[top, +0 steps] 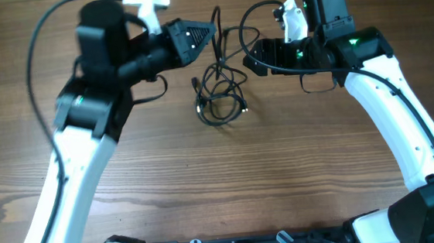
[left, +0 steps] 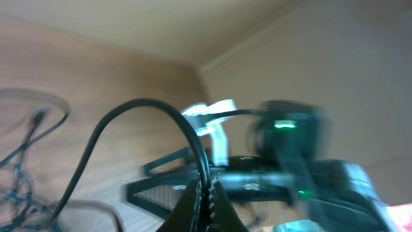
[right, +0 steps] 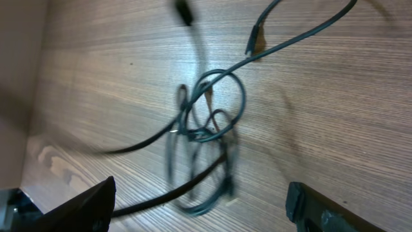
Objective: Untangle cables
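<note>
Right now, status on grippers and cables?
Left gripper shut on one cable strand. Right gripper open, facing the cables, tangled on the table. Nothing else in the way.

The table (top: pixel 283 178) is brown wood with fine lines in it, smooth and a little shiny. The cables (top: pixel 219 98) are thin and black, with a smooth, rubbery skin. The left arm (top: pixel 75 187) and right arm (top: pixel 391 115) have smooth, shiny white plastic shells and dull black plastic parts. The left end effector (left: pixel 207 190) is dull black plastic with small rough teeth.
</note>
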You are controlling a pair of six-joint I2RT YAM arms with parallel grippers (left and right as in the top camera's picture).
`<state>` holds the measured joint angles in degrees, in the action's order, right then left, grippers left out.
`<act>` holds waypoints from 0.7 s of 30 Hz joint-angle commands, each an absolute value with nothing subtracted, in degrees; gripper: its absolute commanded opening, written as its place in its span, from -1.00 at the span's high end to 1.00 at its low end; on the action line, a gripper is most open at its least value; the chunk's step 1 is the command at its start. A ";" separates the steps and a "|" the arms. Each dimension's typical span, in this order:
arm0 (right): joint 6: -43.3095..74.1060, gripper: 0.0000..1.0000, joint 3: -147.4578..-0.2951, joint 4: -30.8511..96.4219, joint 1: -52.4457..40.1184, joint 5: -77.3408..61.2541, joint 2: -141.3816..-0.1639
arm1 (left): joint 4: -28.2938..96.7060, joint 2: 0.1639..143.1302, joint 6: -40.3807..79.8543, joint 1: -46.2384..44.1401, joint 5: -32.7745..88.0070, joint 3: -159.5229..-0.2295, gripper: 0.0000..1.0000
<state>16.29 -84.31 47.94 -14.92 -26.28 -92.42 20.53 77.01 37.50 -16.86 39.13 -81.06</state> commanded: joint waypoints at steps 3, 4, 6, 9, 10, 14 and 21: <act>16.71 -0.75 -84.68 47.64 -14.79 -24.36 -93.43 | 14.90 70.39 41.45 -16.51 41.25 -81.89 0.92; 16.71 -0.75 -84.68 47.64 -14.79 -24.36 -93.43 | 14.33 69.71 42.59 -16.47 40.29 -81.89 0.92; 16.71 -0.75 -84.68 47.70 -14.79 -24.40 -93.43 | 14.35 68.99 44.84 -16.25 36.21 -81.89 0.92; 17.02 -0.75 -84.68 48.90 -14.79 -24.38 -93.43 | 16.25 69.06 48.75 -14.72 24.77 -81.89 0.92; 18.04 -0.74 -84.66 49.52 -14.79 -24.36 -93.45 | 18.13 69.12 50.28 -14.44 19.20 -81.89 0.92; 22.96 -0.67 -82.06 49.91 -15.33 -24.38 -93.45 | 27.64 71.46 53.67 -14.35 -0.12 -81.87 0.92; 24.21 -0.66 -76.97 42.50 -21.02 -25.50 -93.45 | 35.77 80.47 53.63 -14.33 -6.20 -81.87 0.92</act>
